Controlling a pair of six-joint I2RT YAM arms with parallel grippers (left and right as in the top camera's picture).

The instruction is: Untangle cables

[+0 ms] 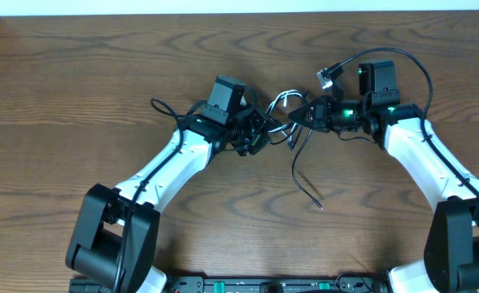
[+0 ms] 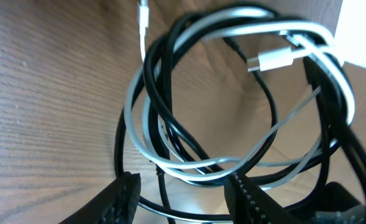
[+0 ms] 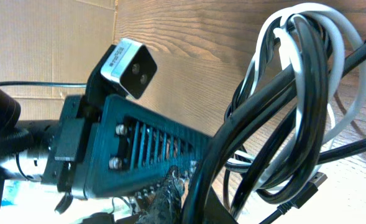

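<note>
We work over a brown table of matte wood grain in long wavy bands. A pale strip runs along its far edge and ribbed cardboard stands beside it. The cables are thin, smooth, round cords, one black and one white. They bunch in overlapping loops between the two grippers near the table's middle, and a black tail trails onto the wood. A small boxy white plug juts from the loops. The right gripper is pressed together on the tangle. The left gripper is spread, with strands crossing between its ridged dark fingers.
</note>
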